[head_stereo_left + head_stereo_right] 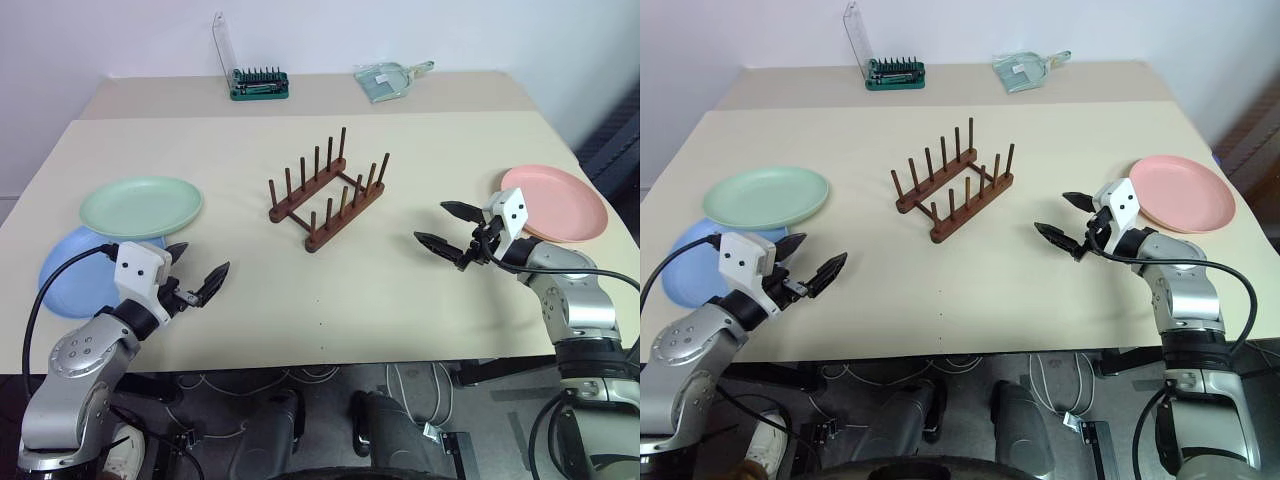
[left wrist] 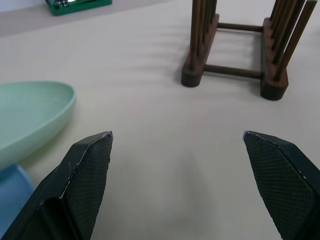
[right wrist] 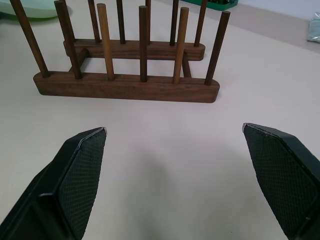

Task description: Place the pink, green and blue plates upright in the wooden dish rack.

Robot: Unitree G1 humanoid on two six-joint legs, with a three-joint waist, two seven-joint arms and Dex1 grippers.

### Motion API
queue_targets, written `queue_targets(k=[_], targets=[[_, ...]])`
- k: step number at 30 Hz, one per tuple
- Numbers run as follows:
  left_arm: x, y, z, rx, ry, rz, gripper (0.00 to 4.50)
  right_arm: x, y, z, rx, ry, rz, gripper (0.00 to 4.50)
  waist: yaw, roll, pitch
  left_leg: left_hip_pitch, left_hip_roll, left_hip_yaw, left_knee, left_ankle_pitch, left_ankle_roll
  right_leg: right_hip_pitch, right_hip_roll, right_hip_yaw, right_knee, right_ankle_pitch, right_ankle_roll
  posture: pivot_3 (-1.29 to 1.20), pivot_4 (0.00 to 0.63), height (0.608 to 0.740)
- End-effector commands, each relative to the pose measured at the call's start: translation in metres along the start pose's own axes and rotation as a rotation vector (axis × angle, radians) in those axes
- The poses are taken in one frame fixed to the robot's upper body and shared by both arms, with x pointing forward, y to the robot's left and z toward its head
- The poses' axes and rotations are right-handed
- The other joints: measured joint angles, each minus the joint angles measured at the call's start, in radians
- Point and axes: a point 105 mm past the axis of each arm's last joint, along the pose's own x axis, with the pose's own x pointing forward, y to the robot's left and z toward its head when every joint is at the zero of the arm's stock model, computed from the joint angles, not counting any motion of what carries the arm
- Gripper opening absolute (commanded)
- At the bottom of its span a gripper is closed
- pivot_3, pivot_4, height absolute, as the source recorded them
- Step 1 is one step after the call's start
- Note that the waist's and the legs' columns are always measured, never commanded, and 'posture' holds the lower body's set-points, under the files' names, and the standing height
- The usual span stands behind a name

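Beige table (image 1: 400, 290): wooden dish rack (image 1: 327, 190) mid-table, pink plate (image 1: 556, 203) at right. Left side, green plate (image 1: 141, 206) overlapping blue plate (image 1: 70, 270). Far edge: green bit set (image 1: 259, 84), small dustpan (image 1: 390, 78).

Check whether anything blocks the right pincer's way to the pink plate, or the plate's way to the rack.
Nothing visible does. The right pincer, open and empty, hovers just beside the pink plate, and only bare table lies between that plate and the empty wooden dish rack.
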Motion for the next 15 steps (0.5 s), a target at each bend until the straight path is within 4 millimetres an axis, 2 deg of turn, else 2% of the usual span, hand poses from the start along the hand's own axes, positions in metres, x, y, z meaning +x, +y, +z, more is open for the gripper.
queue_targets(k=[1, 7, 10, 15], targets=[[-0.004, -0.002, 0.013, 0.035, -0.044, 0.004, 4.29, 0.003, 0.001, 0.014, -0.034, -0.034, 0.006, 4.49, 0.000, 0.000, 0.000, 0.000, 0.000, 0.000, 0.000, 0.000, 0.000, 0.000, 0.000, 0.000, 0.000, 0.000, 0.000, 0.00, 0.150, 0.735], [-0.004, 0.002, 0.011, 0.042, -0.028, 0.036, 4.29, 0.015, 0.006, 0.013, -0.038, -0.027, 0.024, 4.49, -0.001, 0.000, 0.000, 0.000, 0.000, 0.000, 0.000, 0.000, -0.001, 0.000, 0.000, 0.000, 0.000, 0.000, 0.000, 0.00, 0.150, 0.735], [-0.003, -0.007, 0.014, 0.047, -0.031, -0.010, 4.29, 0.020, 0.008, 0.021, -0.029, -0.052, 0.037, 4.49, 0.000, 0.000, 0.000, 0.000, 0.000, 0.000, 0.000, 0.000, 0.000, 0.000, 0.000, 0.000, 0.000, 0.000, 0.000, 0.00, 0.150, 0.735], [0.000, -0.026, 0.008, 0.045, -0.004, -0.090, 4.29, 0.020, 0.018, 0.017, -0.027, -0.040, 0.057, 4.49, 0.002, 0.000, 0.000, 0.000, 0.000, 0.000, 0.000, 0.000, 0.000, 0.000, 0.000, 0.000, 0.000, 0.000, 0.000, 0.00, 0.150, 0.735]])
